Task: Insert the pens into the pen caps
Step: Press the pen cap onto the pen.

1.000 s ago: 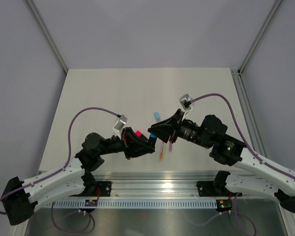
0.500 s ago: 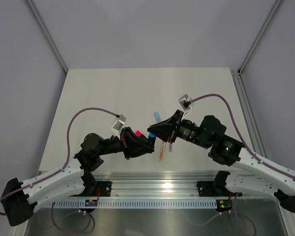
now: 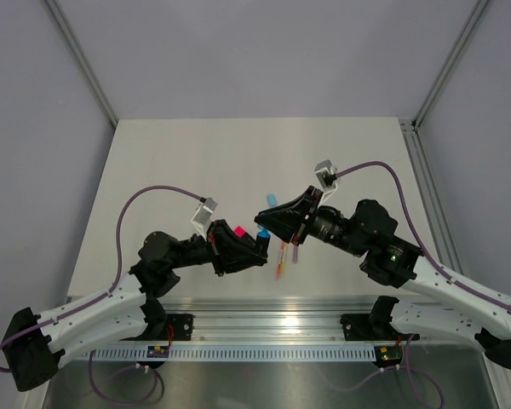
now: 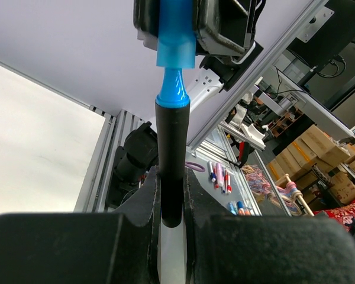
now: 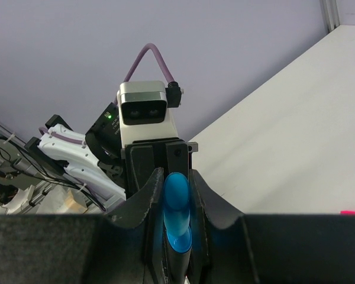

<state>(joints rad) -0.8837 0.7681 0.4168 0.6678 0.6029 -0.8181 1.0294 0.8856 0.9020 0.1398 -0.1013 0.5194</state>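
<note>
My left gripper (image 3: 252, 247) (image 4: 171, 173) is shut on a short black-barrelled marker (image 4: 170, 154). Its blue tip (image 4: 173, 94) points up into the mouth of a blue pen cap (image 4: 176, 38). My right gripper (image 3: 266, 227) (image 5: 177, 177) is shut on that cap (image 5: 177, 204), and the left wrist camera (image 5: 142, 109) shows just beyond it. Pen and cap meet in the air between the arms (image 3: 262, 233). A bright pink cap (image 3: 238, 231) lies by the left gripper. A short pale-blue pen (image 3: 272, 201) lies behind the right gripper.
Thin red-pink and orange sticks (image 3: 281, 260) lie on the white table (image 3: 179, 162) under the right gripper. The aluminium rail (image 3: 264, 324) runs along the table's near edge. Grey walls stand on three sides.
The left gripper has barely moved, and the marker's blue tip is still at the cap in the right gripper. The right wrist has risen slightly.
</note>
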